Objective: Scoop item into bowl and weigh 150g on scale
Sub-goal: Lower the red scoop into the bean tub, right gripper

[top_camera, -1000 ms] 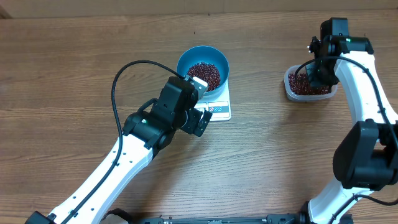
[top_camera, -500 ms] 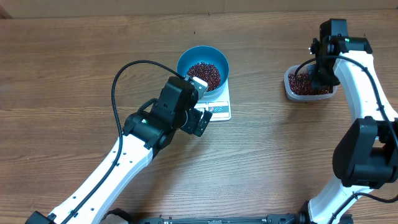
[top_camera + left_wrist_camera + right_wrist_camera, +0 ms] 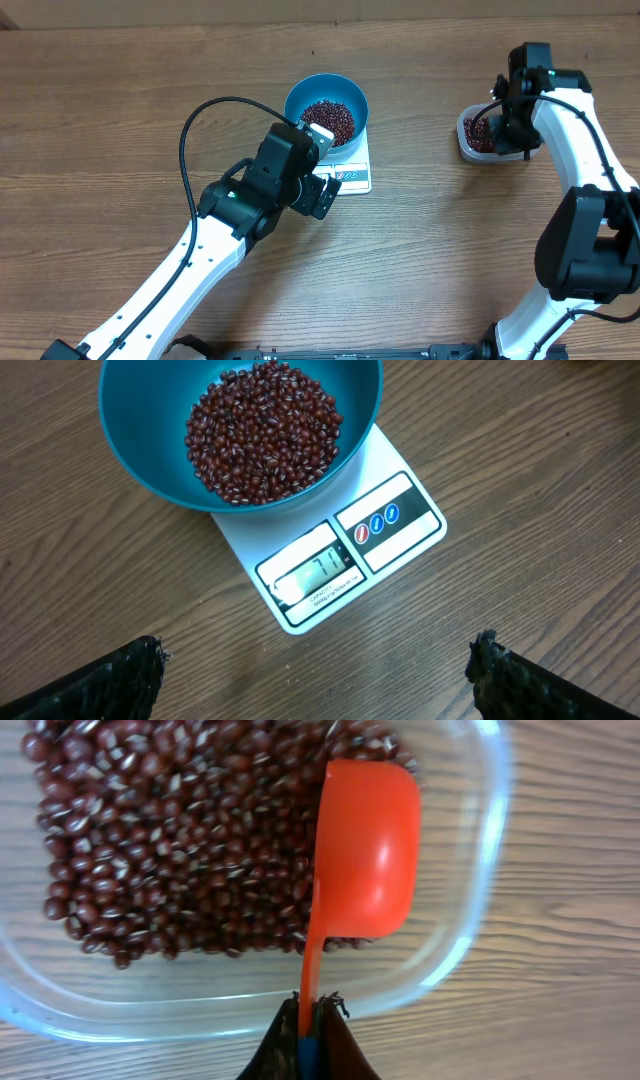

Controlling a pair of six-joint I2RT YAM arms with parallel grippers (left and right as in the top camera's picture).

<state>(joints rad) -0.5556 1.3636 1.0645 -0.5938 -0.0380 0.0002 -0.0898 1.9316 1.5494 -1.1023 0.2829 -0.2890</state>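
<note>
Beans (image 3: 262, 430) part-fill bowl (image 3: 140, 430), seated on scale (image 3: 400, 540), tabletop (image 3: 120, 100) 12 o'clock. Display (image 3: 312, 572) reads approx 71: under target, judged abt halfway.
L end effector (image 3: 315, 650) open, empty, above scale.
R end effector (image 3: 310, 1020) clamped on orange scoop (image 3: 368, 850) handle. Scoop in tub (image 3: 470, 920) at 2 o'clock, looks empty.
More scoops req'd.

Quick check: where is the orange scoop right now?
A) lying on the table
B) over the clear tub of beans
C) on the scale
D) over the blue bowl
B: the right fingers grip the orange scoop by its handle over the clear tub of beans.
</note>
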